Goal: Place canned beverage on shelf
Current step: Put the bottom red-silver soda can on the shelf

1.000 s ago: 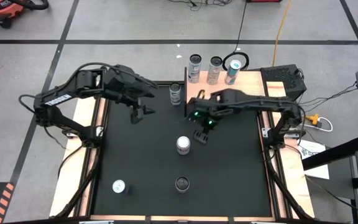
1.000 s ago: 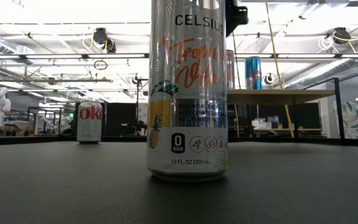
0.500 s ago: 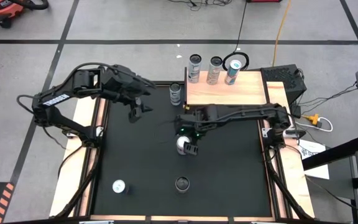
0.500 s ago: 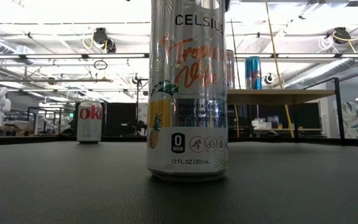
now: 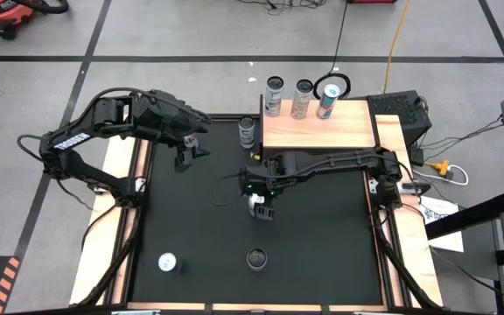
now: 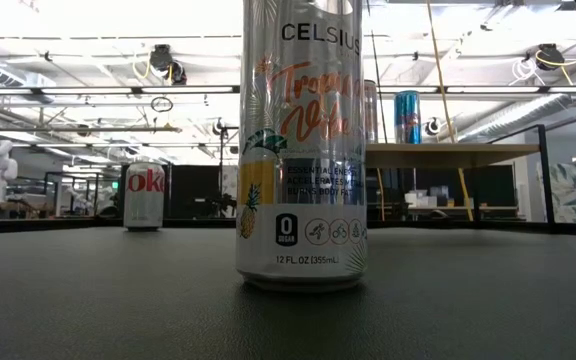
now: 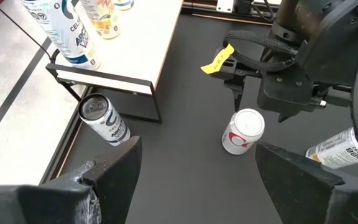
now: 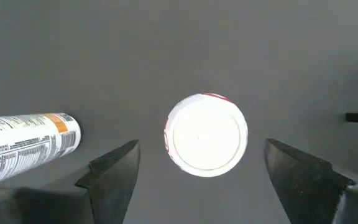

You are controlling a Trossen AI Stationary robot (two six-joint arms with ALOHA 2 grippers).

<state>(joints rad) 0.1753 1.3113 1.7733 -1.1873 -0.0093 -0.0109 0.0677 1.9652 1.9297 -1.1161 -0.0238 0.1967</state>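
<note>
High view shows our right gripper (image 5: pixel 262 208) hovering open-jawed over the white-topped can (image 5: pixel 256 201) mid-mat, well apart from the shelf (image 5: pixel 318 129). Our left gripper (image 5: pixel 185 157) waits open near the mat's far-left side.

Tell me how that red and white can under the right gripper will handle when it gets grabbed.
The red and white can stands upright, so an off-centre squeeze might tip it. Its smooth round wall looks slippery, and thin metal probably dents. The right gripper has open fingers either side.
</note>
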